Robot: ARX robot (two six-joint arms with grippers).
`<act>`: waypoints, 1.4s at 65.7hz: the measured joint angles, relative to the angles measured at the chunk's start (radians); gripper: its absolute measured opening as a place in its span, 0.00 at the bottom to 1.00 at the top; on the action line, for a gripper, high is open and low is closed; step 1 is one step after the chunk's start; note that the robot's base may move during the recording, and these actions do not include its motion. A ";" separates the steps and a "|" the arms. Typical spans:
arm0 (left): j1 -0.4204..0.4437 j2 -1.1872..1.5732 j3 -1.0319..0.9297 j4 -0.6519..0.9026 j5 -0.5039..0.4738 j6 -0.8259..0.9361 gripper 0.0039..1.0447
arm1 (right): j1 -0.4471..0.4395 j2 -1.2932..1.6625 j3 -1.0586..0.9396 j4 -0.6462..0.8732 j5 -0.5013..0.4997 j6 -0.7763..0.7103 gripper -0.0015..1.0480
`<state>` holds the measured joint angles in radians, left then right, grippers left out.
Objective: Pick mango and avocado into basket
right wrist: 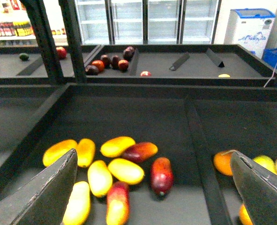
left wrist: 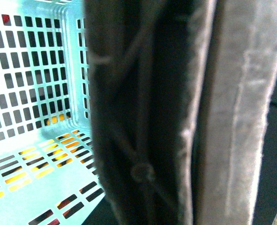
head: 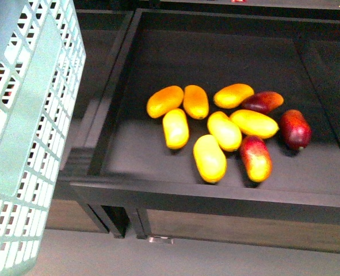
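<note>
Seven yellow-orange mangoes and three dark red mangoes (head: 295,129) lie in one loose cluster in the middle of the black display bin (head: 216,198), ten fruits in all. One teal basket (head: 31,115) stands at the left, outside the bin, and through my left wrist camera I see nothing lying inside it. I can't make out an avocado with any confidence.

My right gripper (right wrist: 153,159) hangs short of the cluster with its jaws spread wide and nothing between them. Close dark and grey surfaces fill the left wrist view, so I cannot tell how my left gripper stands.

I judge the mango (head: 175,128) on the left of the cluster the easiest take: bare bin floor lies on its left, with another mango close on its right. It looks firm, fairly heavy and smooth-skinned, so likely slippery. I would close across its short width at the middle, where it is thickest, squeezing firmly but not enough to bruise it.
</note>
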<state>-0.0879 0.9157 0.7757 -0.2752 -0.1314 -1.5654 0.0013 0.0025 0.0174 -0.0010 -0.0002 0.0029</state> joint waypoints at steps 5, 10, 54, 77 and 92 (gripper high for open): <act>0.000 0.000 0.000 0.000 0.000 0.000 0.13 | 0.000 0.000 0.000 0.000 0.004 0.000 0.92; 0.000 0.000 0.000 0.000 0.002 0.000 0.13 | 0.000 0.000 0.000 0.000 0.003 0.000 0.92; 0.000 -0.001 0.000 0.000 0.000 0.000 0.13 | 0.000 0.000 0.000 0.000 0.002 0.000 0.92; 0.006 0.015 0.027 -0.065 0.037 0.059 0.13 | -0.002 0.001 0.000 -0.001 -0.004 0.000 0.92; -0.175 0.336 0.265 -0.193 0.069 0.522 0.13 | -0.002 0.001 0.000 -0.001 -0.002 0.000 0.92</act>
<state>-0.2634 1.2518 1.0409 -0.4679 -0.0620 -1.0431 -0.0002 0.0032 0.0170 -0.0017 -0.0025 0.0025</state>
